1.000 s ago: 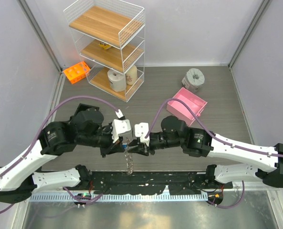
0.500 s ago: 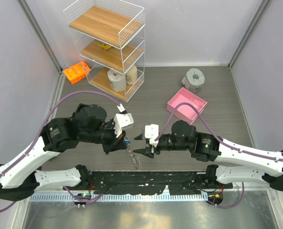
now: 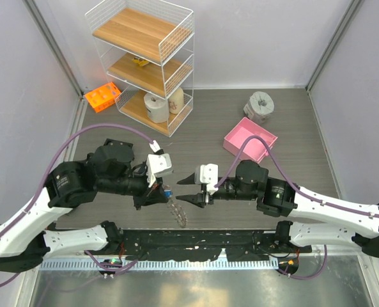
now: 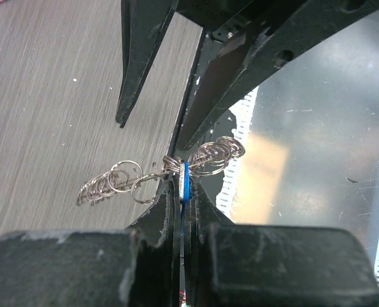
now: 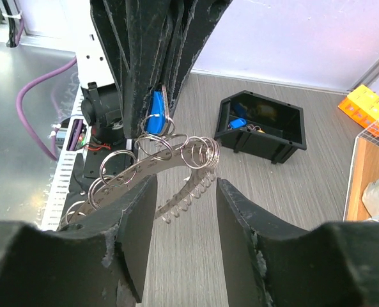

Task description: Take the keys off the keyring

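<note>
Your table (image 3: 208, 121) carried the wire shelf (image 3: 128, 29) well beyond your left gripper (image 3: 163, 191), at the far side. Your right gripper (image 3: 183, 192) faced the left one, tip to tip, near your edge of the table. The pink tray (image 3: 253, 134) lay beyond the right gripper and off to its right, and the grey roll (image 3: 260, 104) sat farther out past the tray. From the right wrist you saw a black bin (image 5: 269, 147) on the table past the left gripper's fingers (image 5: 141, 57).

Your left gripper was pinched tight on the blue key (image 4: 184, 185), its jaws narrow around the key's head. The keyring (image 5: 131, 173) hung from that key just under the left fingertips and curved across toward the right gripper. Small metal loops (image 5: 186, 201) fanned along the ring like teeth. Your right gripper stood wide, gripping nothing; the ring hung just beyond its fingertips, and you could not tell whether it touched either one.
</note>
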You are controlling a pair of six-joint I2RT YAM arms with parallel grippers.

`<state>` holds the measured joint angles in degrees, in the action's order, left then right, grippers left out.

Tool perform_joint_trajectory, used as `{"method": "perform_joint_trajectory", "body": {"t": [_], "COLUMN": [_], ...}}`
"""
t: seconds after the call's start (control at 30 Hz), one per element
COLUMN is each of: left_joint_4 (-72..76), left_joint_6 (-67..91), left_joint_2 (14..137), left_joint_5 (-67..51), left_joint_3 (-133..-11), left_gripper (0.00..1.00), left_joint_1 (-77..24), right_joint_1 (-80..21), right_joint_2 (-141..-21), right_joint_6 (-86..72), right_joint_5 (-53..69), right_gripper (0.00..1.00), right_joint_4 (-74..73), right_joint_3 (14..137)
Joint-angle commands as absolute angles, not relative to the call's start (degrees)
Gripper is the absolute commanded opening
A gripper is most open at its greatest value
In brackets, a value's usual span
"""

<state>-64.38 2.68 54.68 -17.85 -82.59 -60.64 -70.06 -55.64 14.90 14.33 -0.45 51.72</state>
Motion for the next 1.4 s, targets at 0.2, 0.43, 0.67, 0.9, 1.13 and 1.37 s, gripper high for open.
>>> {"method": "perform_joint_trajectory", "body": {"t": [0.2,0.43,0.67,0.9,1.13,1.37], "left_joint_4": [-60.0,-60.0,-59.9,-60.6,-60.3,-60.2], "left_joint_6": [1.6,0.9,0.9,0.3,-1.1,2.4], "left_joint_2": [53.4,53.2,53.1,52.0,50.8,53.1], "left_joint_5": [-21.8,-21.9,-22.3,-21.0,-19.7,-19.2], "left_joint_3": [-82.4,-81.9,-82.4,-83.6,-83.0,-81.8], "left_gripper": [0.0,0.0,0.0,0.0,0.0,0.0], "left_joint_1": [-60.8,-60.7,-60.7,-60.7,-60.8,-60.8], "right_joint_1": [-69.7,-69.7,-69.7,-69.6,-69.5,-69.6], "right_joint_2": [-58.3,-58.3,-59.6,-59.3,-57.7,-56.7], "right_joint_6": [14.4,13.6,13.4,13.4,13.0,15.3], "right_joint_5": [21.4,24.3,26.1,26.2,26.2,23.0], "right_gripper": [0.47,0.47,0.38,0.22,0.05,0.05], "right_joint_4": [6.1,7.5,7.1,6.1,5.7,2.2], "right_joint_3": [54.8,54.6,55.6,55.3,54.2,55.4]}}
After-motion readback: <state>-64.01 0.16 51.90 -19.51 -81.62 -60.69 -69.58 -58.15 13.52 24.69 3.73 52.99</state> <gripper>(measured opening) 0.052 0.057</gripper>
